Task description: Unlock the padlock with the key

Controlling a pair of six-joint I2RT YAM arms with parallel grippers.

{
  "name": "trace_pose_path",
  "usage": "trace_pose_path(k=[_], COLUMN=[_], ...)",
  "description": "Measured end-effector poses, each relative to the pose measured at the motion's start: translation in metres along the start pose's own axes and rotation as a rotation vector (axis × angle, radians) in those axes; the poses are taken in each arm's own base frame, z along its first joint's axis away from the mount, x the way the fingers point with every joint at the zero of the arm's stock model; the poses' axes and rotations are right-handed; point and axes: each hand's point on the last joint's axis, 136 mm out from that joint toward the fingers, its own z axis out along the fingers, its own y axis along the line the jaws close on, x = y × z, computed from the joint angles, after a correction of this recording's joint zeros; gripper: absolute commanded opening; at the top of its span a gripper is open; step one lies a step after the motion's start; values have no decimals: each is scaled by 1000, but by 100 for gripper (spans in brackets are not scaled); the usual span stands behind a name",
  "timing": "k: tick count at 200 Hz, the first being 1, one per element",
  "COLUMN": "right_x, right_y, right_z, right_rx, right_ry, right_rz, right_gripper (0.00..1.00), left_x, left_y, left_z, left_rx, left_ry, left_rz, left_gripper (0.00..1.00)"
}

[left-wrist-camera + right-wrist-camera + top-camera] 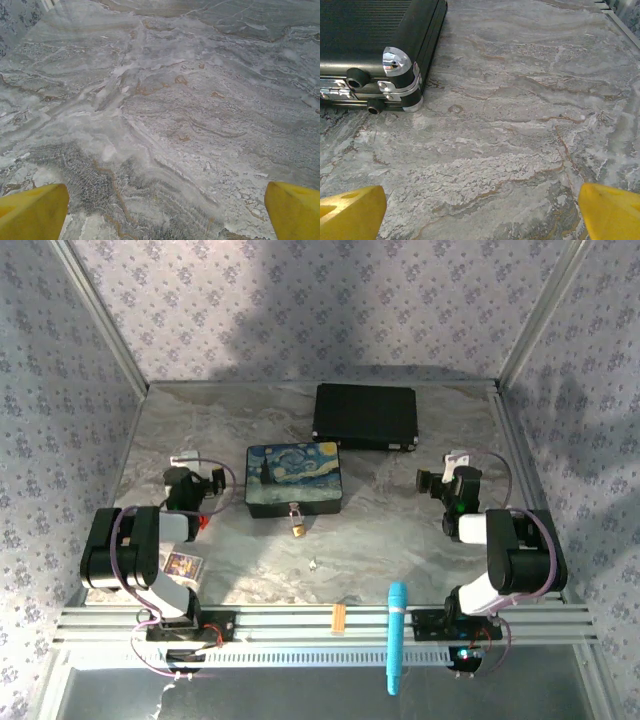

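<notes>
At the far left, a wall papered in a pale flowered print closes the cell, met by a slanting metal post. Below it the table spreads in grey marble veined with white and rust. The left gripper hangs over bare marble near the left edge, its yellow fingers spread wide with nothing between them. Nearer, beside the left arm, a small card lies flat. At mid-table sits a box painted with a blue swirling night sky. The padlock lies at the box's near side, below the clasp, touching it or nearly so. The key, a tiny silver speck, lies on the marble a little nearer and slightly right of the padlock, apart from it and from both grippers. Behind the box and further right, a black case lies flat near the back wall. On the near rail rest an orange strip and a blue stick. The right gripper hovers over marble right of the case, jaws wide and empty.
</notes>
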Motion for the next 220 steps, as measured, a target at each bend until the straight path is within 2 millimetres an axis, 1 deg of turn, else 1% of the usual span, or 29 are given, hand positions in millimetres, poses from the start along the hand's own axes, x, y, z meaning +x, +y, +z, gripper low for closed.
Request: trace_pose_path(k=[220], right_x=[0], right_y=[1], right_z=[0], right_rx=[-3], right_ry=[0], right_rz=[0], right_gripper=[99], left_x=[0], left_y=[-2], left_z=[0], left_rx=[11], left_ry=[0], left_rz=[0], left_gripper=[100])
